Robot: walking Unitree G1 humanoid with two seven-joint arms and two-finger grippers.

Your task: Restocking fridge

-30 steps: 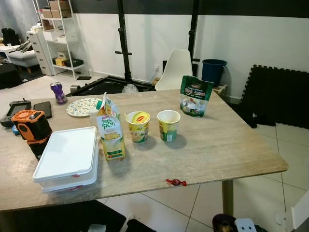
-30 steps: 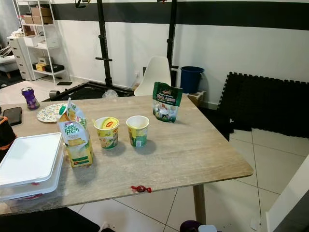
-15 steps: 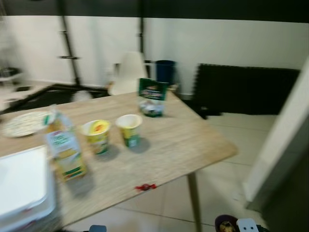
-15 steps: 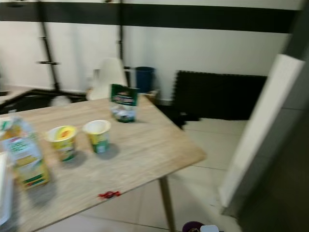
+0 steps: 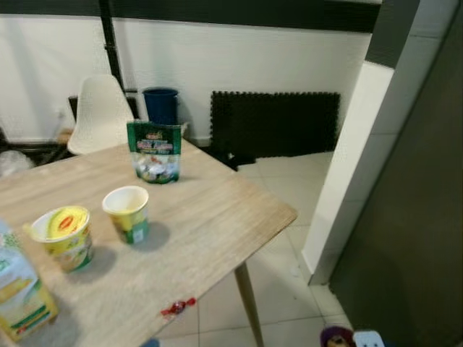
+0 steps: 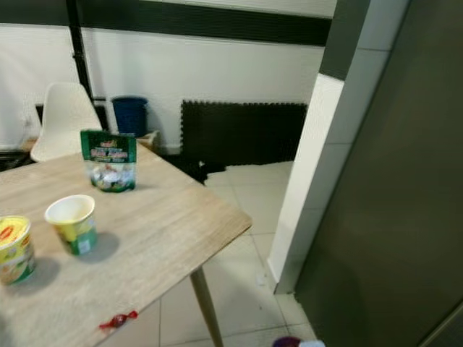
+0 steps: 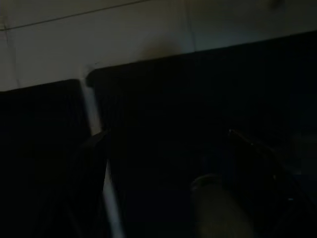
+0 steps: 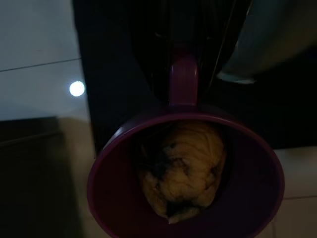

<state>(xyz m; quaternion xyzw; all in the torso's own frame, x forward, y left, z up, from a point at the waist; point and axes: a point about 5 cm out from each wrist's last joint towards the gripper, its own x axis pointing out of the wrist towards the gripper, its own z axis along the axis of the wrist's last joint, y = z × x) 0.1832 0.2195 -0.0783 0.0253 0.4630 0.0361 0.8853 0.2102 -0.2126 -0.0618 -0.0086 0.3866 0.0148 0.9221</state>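
While the right end effector (image 8: 190, 54) grips a purple mug (image 8: 185, 173) by its handle (a yellowish lump sits inside), the left end effector's state cannot be told in its dark view. On the table (image 5: 210, 217) stand a green pouch (image 5: 154, 151), two cups (image 5: 128, 214) and a carton (image 5: 18, 293); a red candy (image 5: 177, 307) lies near the edge.

The surface (image 5: 210, 217) is pale wood grain. On it stand a green pouch (image 5: 154, 151), a yellow-and-green cup (image 5: 128, 214), a yellow tub with a red logo (image 5: 64, 238) and a yellow carton (image 5: 18, 289) — plus a red-wrapped candy (image 5: 178, 307). A purple mug (image 8: 185, 178) holds something yellow with dark patches (image 8: 181, 171). The chair (image 5: 98, 113) is white, the bin (image 5: 160, 105) blue, the mat (image 5: 275, 123) black.
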